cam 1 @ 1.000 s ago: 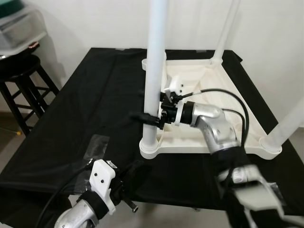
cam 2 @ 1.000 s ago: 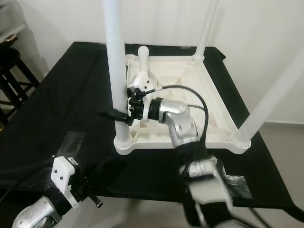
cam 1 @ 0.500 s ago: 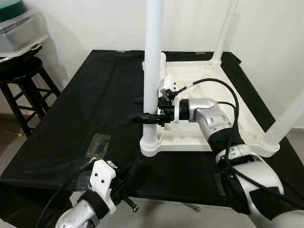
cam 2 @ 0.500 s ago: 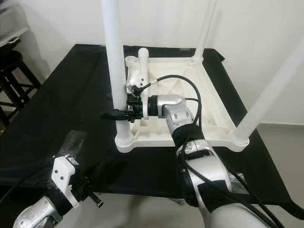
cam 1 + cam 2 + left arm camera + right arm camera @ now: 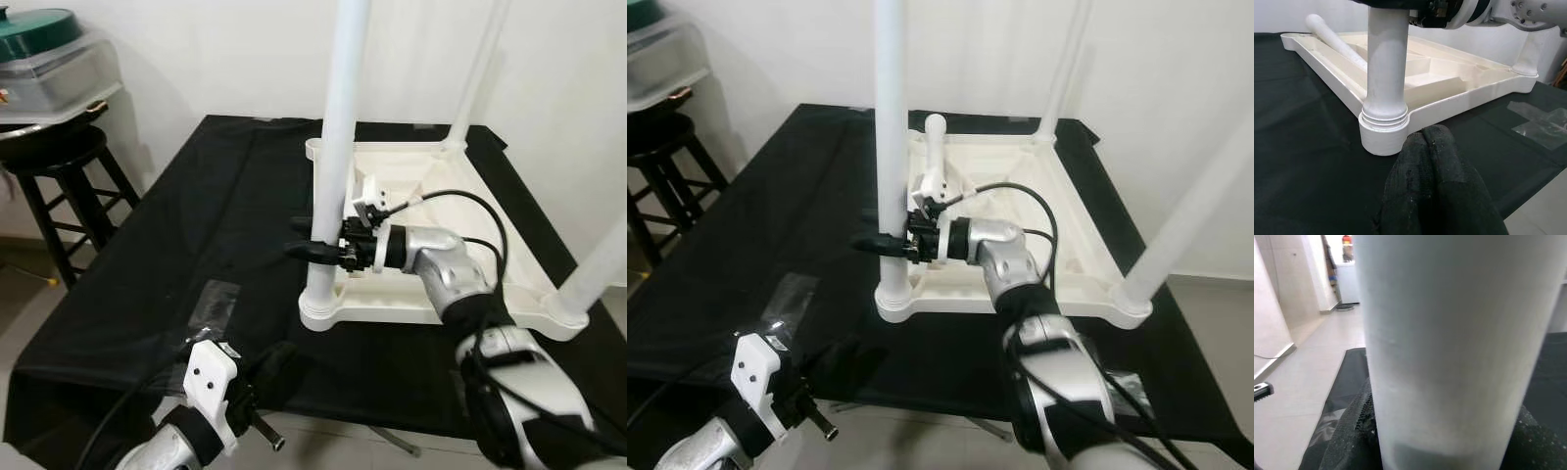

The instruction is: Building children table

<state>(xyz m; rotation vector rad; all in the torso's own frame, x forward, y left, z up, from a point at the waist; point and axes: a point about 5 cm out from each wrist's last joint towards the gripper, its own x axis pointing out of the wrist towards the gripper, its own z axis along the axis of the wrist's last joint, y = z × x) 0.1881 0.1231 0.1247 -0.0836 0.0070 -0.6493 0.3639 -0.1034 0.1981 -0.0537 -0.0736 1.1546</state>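
We see the white plastic children's table (image 5: 446, 196) lying upside down on a black cloth (image 5: 196, 255) that covers a work surface, its underside facing up like a shallow ribbed tray. Inside that tray a loose white leg (image 5: 936, 147) lies slanting against the near-left rim. The front-left leg (image 5: 338, 137) stands upright in its corner socket (image 5: 321, 311); a far leg (image 5: 480, 69) rises from the back corner and a front-right leg (image 5: 598, 264) from the near right corner.

Our right gripper (image 5: 315, 239) reaches in from the table's interior and its black fingers are pinched around the front-left leg, a little above the socket; the right wrist view has the white tube pressed close between the dark pads (image 5: 1352, 431).

Our left gripper (image 5: 1432, 161) hangs low at the near edge of the cloth, just before that same corner socket, its two black fingers pressed together and holding nothing.

At the far left a black stool (image 5: 59, 166) carries a clear lidded bin (image 5: 59, 73) with a green lid (image 5: 39, 22) on top; what is inside we cannot tell. A patch of clear tape (image 5: 211, 304) sticks to the cloth. No writing is legible.
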